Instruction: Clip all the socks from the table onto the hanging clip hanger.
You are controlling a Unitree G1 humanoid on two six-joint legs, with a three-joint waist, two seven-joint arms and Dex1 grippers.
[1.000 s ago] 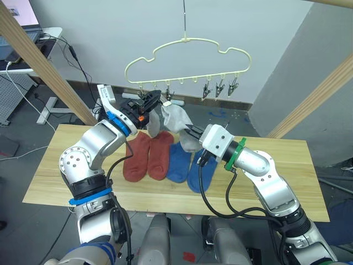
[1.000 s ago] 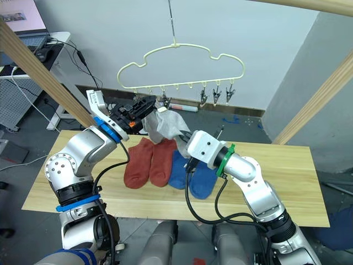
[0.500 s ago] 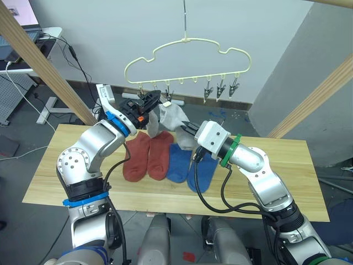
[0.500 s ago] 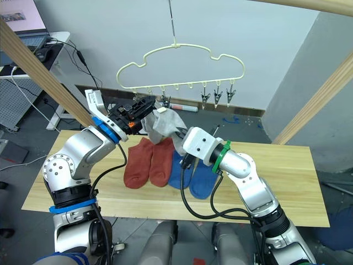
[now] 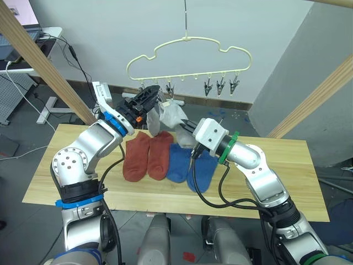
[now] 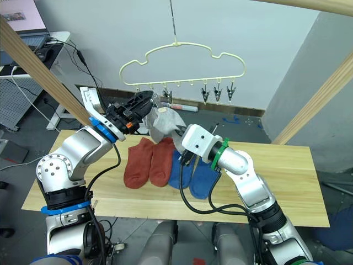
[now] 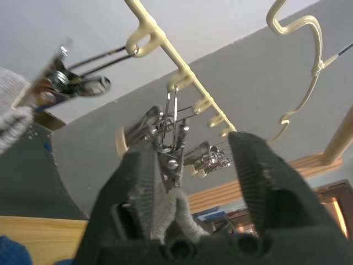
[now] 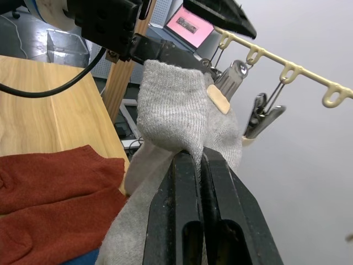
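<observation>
Two rust-red socks [image 5: 146, 155] and two blue socks [image 5: 190, 165] are lying on the table [image 5: 276, 176]. The right claw [image 5: 183, 126], raised, is pinching a light grey sock [image 5: 172, 117] beneath the clip hanger [image 5: 187, 58]. The left claw [image 5: 150, 95], fingers spread, is straddling a metal clip [image 7: 171, 146].

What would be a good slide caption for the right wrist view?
Right gripper pinches a light grey sock below the pale yellow clip hanger.

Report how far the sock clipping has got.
Done: nothing clearly finished. In hand: both grey socks are at the clip hanger; right gripper shut on one, left gripper open around a clip holding grey fabric. Left: two red socks, two blue socks on the table.
</observation>
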